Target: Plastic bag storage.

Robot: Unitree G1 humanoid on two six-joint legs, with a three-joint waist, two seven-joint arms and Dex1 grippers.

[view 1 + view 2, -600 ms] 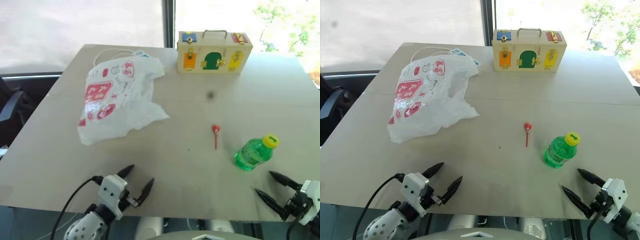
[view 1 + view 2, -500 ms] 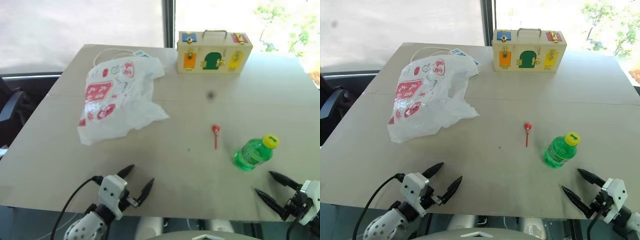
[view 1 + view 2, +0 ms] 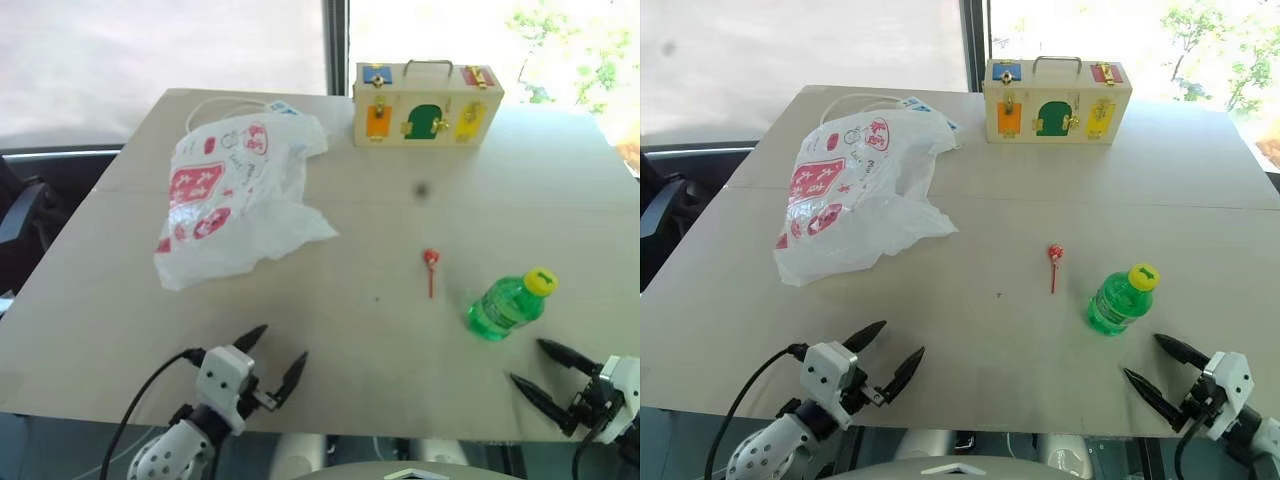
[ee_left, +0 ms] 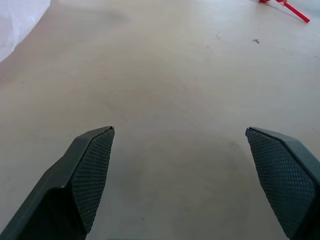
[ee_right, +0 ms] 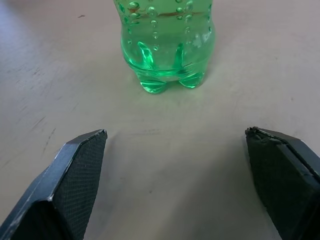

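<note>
The plastic bag [image 3: 235, 200], crumpled, translucent white with red printed panels, lies on the left half of the table, its loop handles toward the far edge. A corner of the plastic bag [image 4: 20, 22] shows in the left wrist view. My left gripper [image 3: 276, 354] hovers open over the table's near edge, well in front of the bag, nothing between its fingers. My right gripper [image 3: 544, 368] stands open at the near right edge, just in front of a green bottle [image 3: 510, 303], which faces its spread jaws as the green bottle [image 5: 166, 45] in the right wrist view.
A wooden box [image 3: 427, 104] with coloured doors, latches and a handle stands at the far edge. A small red lollipop [image 3: 431, 268] lies mid-table; the lollipop [image 4: 284, 6] also lies ahead of the left gripper. The table [image 3: 380, 330] ends just under both grippers.
</note>
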